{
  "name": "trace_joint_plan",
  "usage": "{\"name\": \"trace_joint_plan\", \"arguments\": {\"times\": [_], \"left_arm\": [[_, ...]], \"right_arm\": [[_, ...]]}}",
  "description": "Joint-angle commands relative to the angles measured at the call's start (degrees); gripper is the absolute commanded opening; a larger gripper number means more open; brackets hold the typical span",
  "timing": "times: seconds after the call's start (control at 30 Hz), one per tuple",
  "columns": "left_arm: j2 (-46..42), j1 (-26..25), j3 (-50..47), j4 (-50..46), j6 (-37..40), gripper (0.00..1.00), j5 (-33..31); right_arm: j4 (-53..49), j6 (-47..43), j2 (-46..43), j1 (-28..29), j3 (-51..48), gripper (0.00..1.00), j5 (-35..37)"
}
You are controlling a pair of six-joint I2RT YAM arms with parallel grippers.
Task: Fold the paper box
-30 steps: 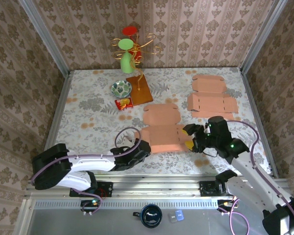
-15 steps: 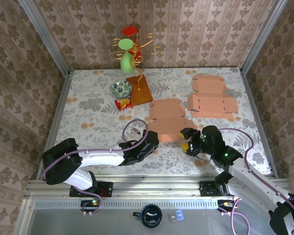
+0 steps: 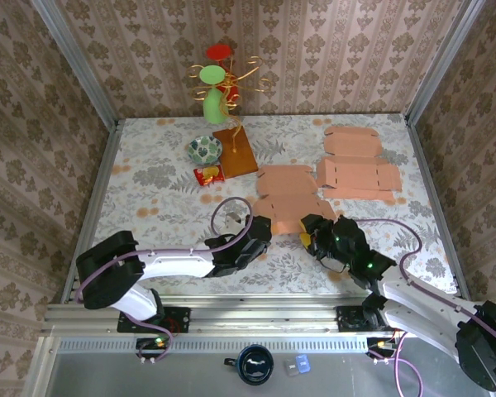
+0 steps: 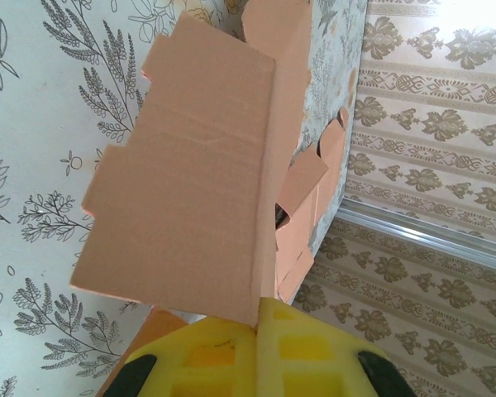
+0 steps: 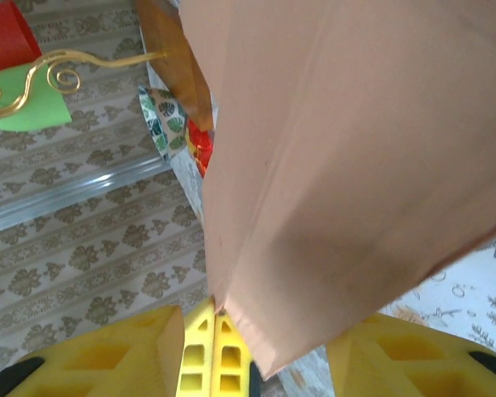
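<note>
Top view: we are judging the first fold as under way. The flat salmon-pink cardboard box blank [image 3: 285, 192] is sitting mid-table, its long axis running near-to-far and its near panel tilting up between the left gripper [image 3: 263, 225] and the right gripper [image 3: 307, 229]. Next we are wanting that panel pushed over along its crease. Left wrist: yellow pads [image 4: 207, 356] are looking clenched on the blank's near edge. Right wrist: a corner of the blank is sitting between the pads [image 5: 207, 351], and we cannot tell if it is pinched.

No readable text, label or number on anything here
</note>
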Motion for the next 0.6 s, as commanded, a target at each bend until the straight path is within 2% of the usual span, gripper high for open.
{"name": "trace_joint_plan", "arguments": {"times": [0.0, 0.17, 0.57], "left_arm": [[0.65, 0.5, 1.2, 1.8, -20.19, 0.0, -0.38], [0.67, 0.85, 1.28, 2.05, -20.26, 0.0, 0.19], [0.98, 1.12, 1.28, 2.68, -20.14, 0.0, 1.53]], "right_arm": [[4.61, 0.73, 0.66, 0.41, -0.57, 0.48, 5.38], [4.37, 1.3, 0.81, 1.19, -0.89, 0.46, 6.52], [7.76, 2.33, 4.45, 1.19, 0.2, 0.28, 8.38]]}}
